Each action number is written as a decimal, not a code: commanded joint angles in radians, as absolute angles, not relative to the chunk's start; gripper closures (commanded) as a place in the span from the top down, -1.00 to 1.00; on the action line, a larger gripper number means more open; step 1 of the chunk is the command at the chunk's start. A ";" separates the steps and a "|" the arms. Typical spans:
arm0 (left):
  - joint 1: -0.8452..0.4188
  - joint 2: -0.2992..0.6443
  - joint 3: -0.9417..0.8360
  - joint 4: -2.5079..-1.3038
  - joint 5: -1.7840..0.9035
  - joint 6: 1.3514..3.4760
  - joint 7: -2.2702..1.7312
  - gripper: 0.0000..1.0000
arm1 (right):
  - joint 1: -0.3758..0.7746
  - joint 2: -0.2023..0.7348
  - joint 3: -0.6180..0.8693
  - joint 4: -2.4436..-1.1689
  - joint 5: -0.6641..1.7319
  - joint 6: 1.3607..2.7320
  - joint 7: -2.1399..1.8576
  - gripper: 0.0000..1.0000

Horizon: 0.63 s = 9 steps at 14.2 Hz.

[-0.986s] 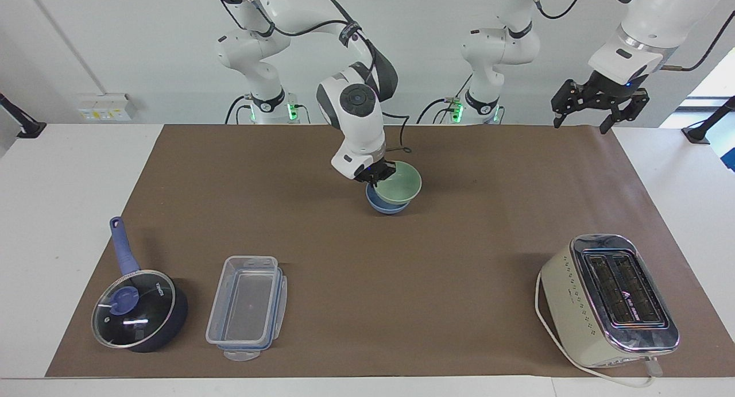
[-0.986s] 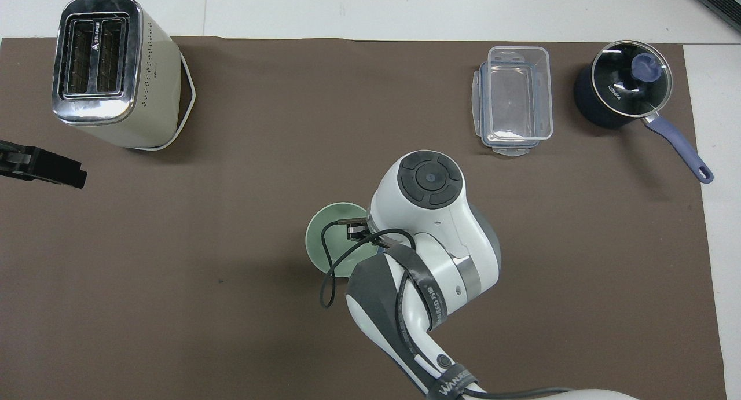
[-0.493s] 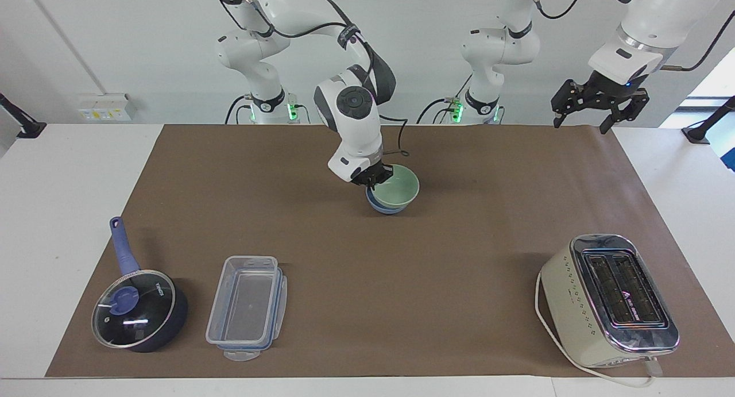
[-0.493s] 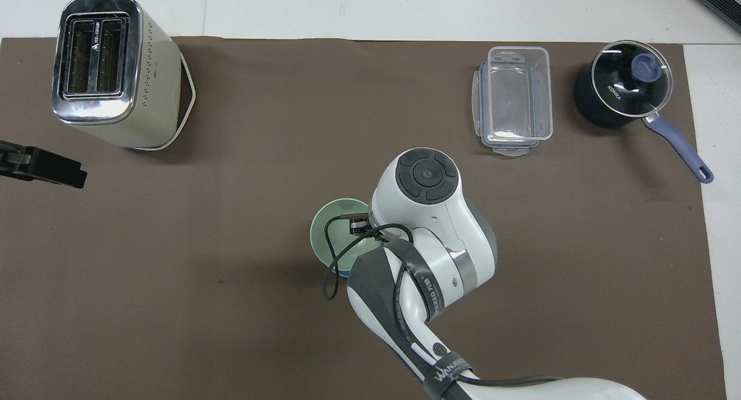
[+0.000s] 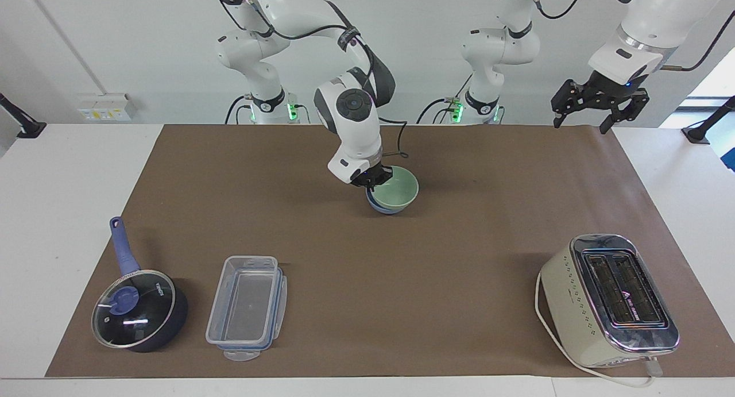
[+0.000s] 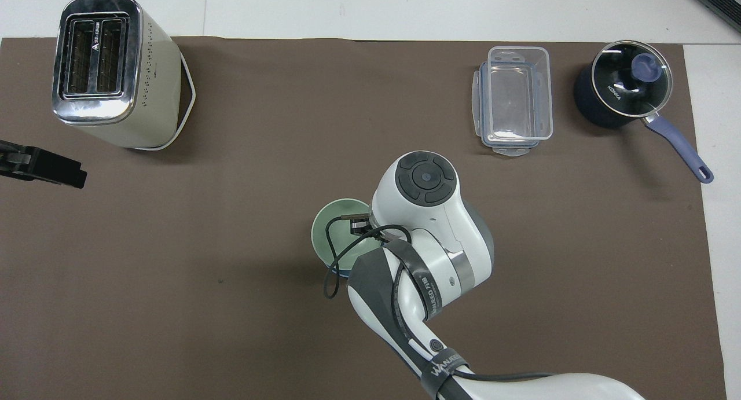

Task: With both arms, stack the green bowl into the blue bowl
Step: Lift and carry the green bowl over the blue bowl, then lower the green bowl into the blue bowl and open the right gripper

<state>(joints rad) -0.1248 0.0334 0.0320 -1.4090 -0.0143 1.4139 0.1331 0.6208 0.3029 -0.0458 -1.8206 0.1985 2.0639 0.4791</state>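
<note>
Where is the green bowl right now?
In the facing view the green bowl sits in the blue bowl at mid-table, nearer the robots than the toaster, with the right gripper on its rim.

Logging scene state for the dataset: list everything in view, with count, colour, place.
green bowl: 1, pale mint, nested in the blue bowl, mid-mat
blue bowl: 1, periwinkle, under the green bowl
toaster: 1, cream and chrome, toward the left arm's end
plastic container: 1, clear, beside the saucepan
saucepan: 1, dark blue, glass lid, toward the right arm's end
mat: 1, brown, covers the table
right pincer: 1, black, at the green bowl's rim
left pincer: 1, black, open, raised over the mat's corner, waiting
</note>
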 commanded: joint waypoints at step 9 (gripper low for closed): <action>-0.115 0.006 0.028 -1.439 -0.028 1.408 0.124 1.00 | 0.609 0.293 -0.037 -1.864 0.207 2.111 0.449 -1.00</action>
<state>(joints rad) -0.1247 0.0334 0.0320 -1.4090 -0.0143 1.4139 0.1331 0.6209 0.3033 -0.0457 -1.8433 0.1989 2.0845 0.4752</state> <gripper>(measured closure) 0.000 0.952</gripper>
